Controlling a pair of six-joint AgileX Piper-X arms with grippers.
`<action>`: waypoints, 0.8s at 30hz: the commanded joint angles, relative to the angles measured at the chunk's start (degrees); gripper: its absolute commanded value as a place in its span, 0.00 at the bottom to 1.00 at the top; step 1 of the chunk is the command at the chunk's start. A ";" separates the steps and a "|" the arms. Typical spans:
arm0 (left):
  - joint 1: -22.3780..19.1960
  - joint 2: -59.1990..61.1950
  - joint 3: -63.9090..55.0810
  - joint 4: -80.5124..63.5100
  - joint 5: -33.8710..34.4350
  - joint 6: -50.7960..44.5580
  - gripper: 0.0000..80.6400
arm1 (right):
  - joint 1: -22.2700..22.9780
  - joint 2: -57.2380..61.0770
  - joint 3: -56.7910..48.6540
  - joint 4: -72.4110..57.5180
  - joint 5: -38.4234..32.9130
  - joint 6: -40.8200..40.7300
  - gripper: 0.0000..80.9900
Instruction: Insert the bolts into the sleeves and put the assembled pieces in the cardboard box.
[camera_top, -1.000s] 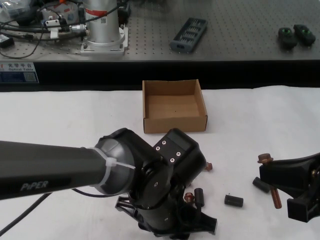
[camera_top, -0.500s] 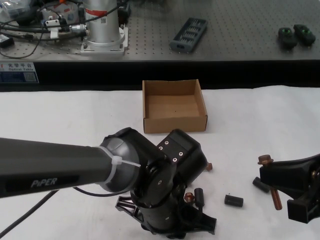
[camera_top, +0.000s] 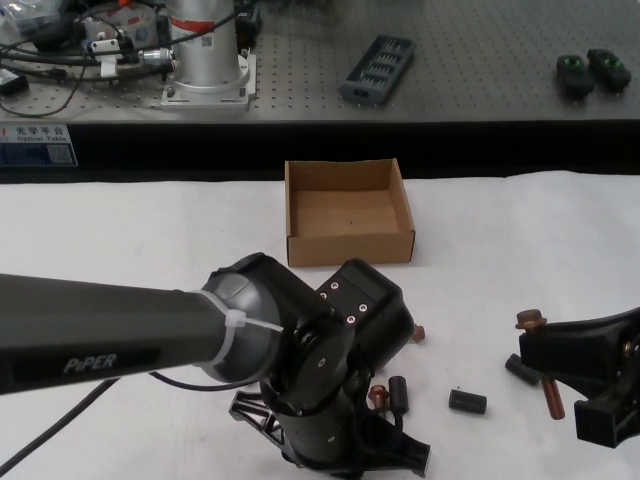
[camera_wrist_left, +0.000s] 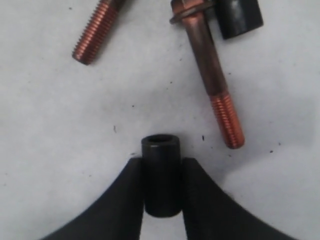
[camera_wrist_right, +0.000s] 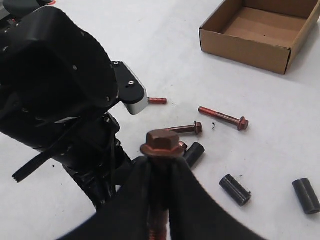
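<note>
My left gripper is shut on a short black sleeve, still resting on the white cloth with its bore end showing. Two copper bolts and another black sleeve lie beyond it. My right gripper is shut on a copper bolt, hex head outward; in the high view it holds that bolt at the right edge. The cardboard box stands open at the back edge of the cloth. The left arm's wrist covers its own fingers in the high view.
Loose sleeves and bolts lie between the two grippers. A metal bench with a black tool rack and a robot base runs behind the cloth.
The left gripper has closed on the black sleeve. The right arm and its bolt have not moved.
</note>
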 joint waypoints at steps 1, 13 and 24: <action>-0.15 0.74 -0.28 0.12 -0.29 3.41 0.11 | 0.11 -0.51 -0.27 -0.43 0.09 -0.39 0.05; 0.21 -0.85 -0.28 -2.43 3.93 14.67 0.01 | -0.05 -0.51 0.26 -1.66 1.74 -3.24 0.05; 3.17 -23.46 11.51 -15.95 13.31 20.85 0.01 | -0.04 4.98 7.75 -23.53 -9.01 5.72 0.05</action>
